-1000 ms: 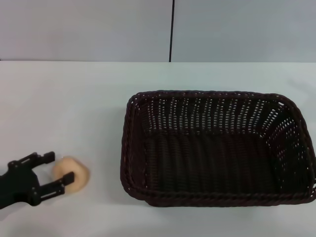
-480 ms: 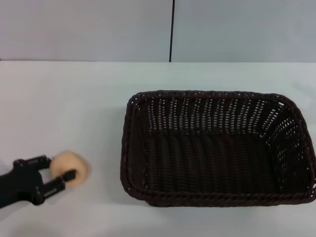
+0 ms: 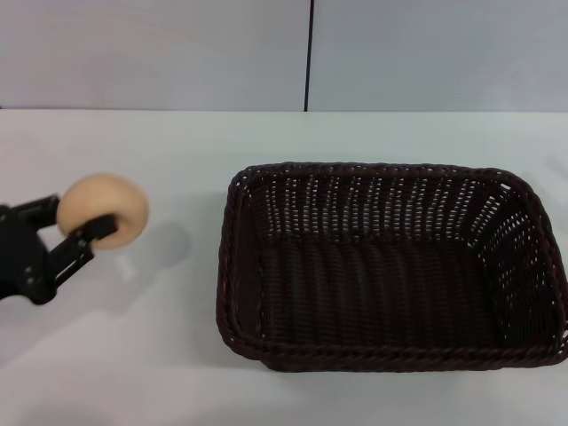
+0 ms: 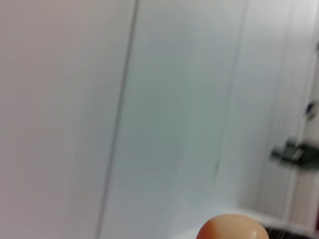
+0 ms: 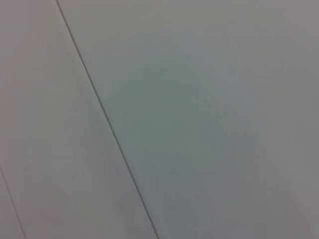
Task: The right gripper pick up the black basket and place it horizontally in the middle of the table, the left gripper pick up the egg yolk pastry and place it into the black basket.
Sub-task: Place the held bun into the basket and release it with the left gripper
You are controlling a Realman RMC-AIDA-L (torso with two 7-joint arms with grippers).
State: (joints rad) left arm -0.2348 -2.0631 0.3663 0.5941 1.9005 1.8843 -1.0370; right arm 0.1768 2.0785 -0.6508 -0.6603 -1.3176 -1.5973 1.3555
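Head cam: I'm holding the egg yolk pastry (image 3: 104,211) clamped in the left gripper (image 3: 78,228), lifted off the table (image 3: 160,355), well left of the black basket (image 3: 390,266), which is lying horizontally mid-table. Risk imo: round bun is sitting near the fingertips, so a fast swing could be rolling it out short of the rim. Vs 1 s ago, it's gone from table level to raised.

L wrist cam: pastry top peeking at frame edge, wall beyond.

R wrist cam: wall only; right gripper not showing.
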